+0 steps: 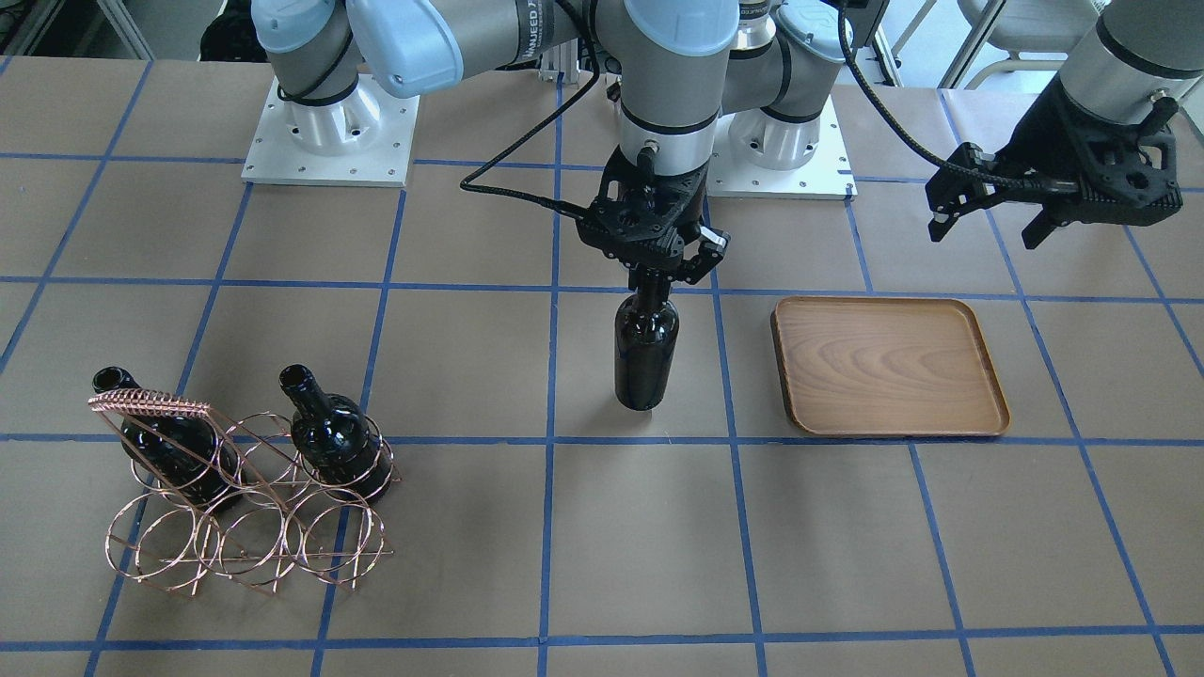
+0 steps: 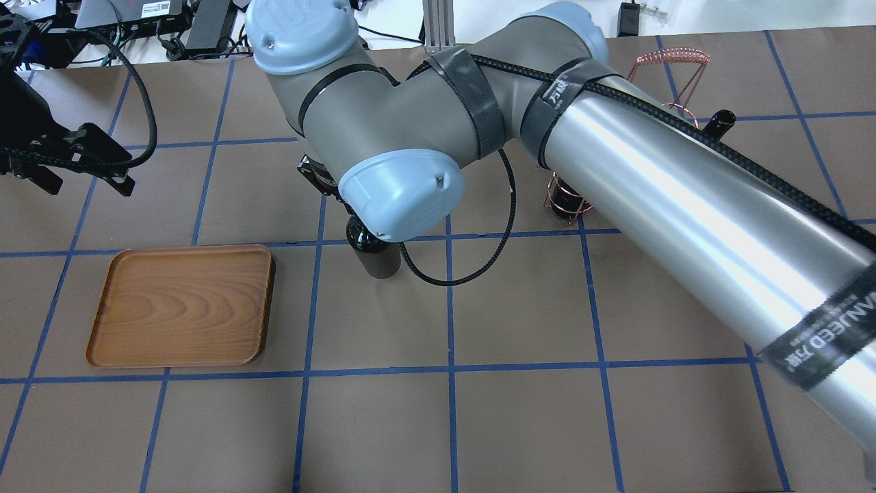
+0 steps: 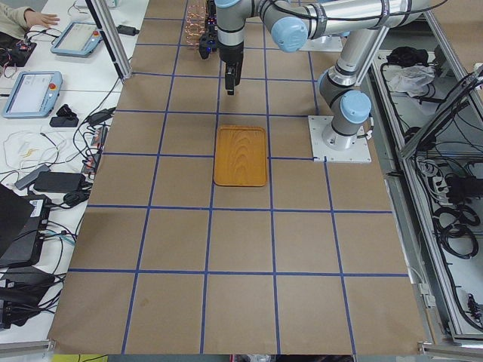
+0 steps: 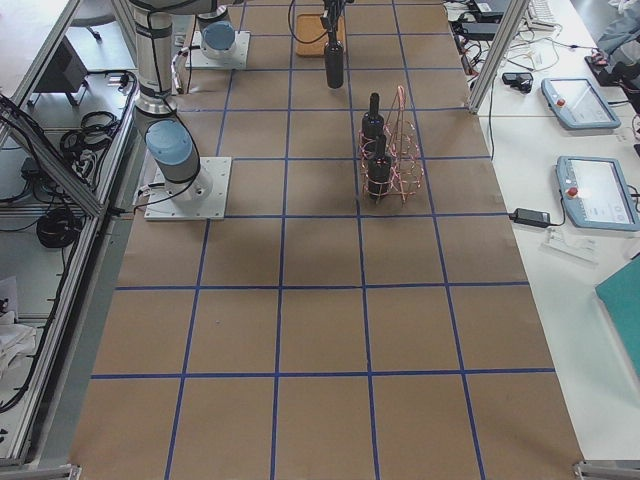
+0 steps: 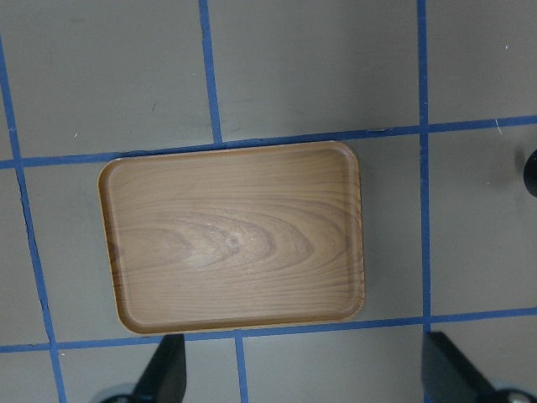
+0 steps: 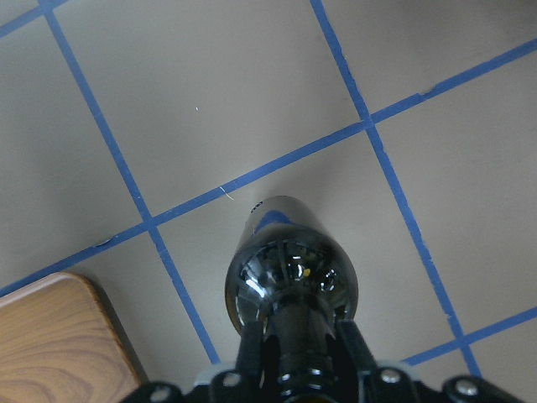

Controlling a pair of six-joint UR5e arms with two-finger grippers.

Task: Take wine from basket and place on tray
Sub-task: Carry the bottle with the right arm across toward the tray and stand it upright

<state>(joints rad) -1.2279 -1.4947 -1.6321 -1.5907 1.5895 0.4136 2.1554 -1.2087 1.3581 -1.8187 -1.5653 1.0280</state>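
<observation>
My right gripper [image 1: 658,273] is shut on the neck of a black wine bottle [image 1: 646,348] and holds it upright over the table, between the basket and the tray. The bottle also shows from above in the right wrist view [image 6: 289,269]. I cannot tell whether its base touches the table. The copper wire basket [image 1: 245,508] stands at the robot's right with two more bottles [image 1: 165,442] [image 1: 329,428] in it. The wooden tray [image 1: 889,367] lies bare at the robot's left. My left gripper [image 1: 986,230] is open and empty, hovering above the tray's middle.
The table is brown paper with a blue tape grid. The two arm bases [image 1: 329,132] stand at the robot side. The right arm's long forearm [image 2: 684,205] covers much of the basket [image 2: 568,198] in the overhead view.
</observation>
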